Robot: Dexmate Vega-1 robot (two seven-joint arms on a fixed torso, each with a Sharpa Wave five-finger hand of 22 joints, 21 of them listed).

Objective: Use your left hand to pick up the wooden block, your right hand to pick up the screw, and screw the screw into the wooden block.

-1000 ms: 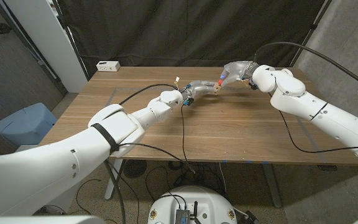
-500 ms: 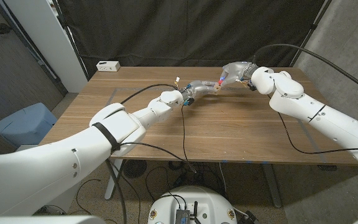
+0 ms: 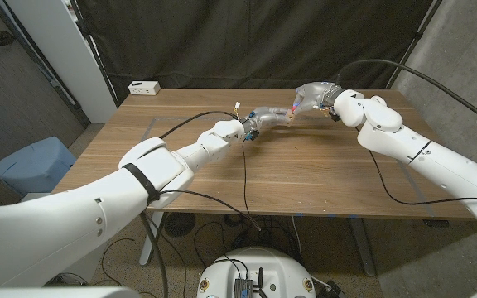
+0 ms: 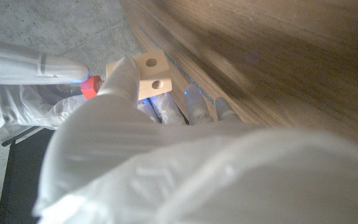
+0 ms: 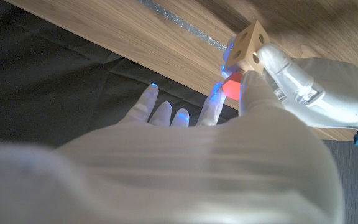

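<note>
A small pale wooden block [image 3: 289, 118] with round holes is held above the far middle of the table by my left hand [image 3: 259, 122]. In the left wrist view the block [image 4: 151, 74] sits pinched at the fingertips of that hand [image 4: 166, 155]. My right hand [image 3: 313, 97] holds the red screw [image 3: 294, 108] against the block's side. In the right wrist view the screw [image 5: 230, 88] lies between my right hand [image 5: 185, 155] and the block [image 5: 252, 48], with my left hand [image 5: 316, 87] gripping the block. The screw [image 4: 91, 86] touches the block.
A white box [image 3: 144, 87] stands at the table's [image 3: 305, 178] back left corner. Black cables [image 3: 243, 178] trail across the table's middle toward the near edge. A blue bin [image 3: 31, 164] stands on the floor to the left. A dark curtain hangs behind.
My right wrist has edged slightly to the left toward the block. The left hand and the block stay where they were.
</note>
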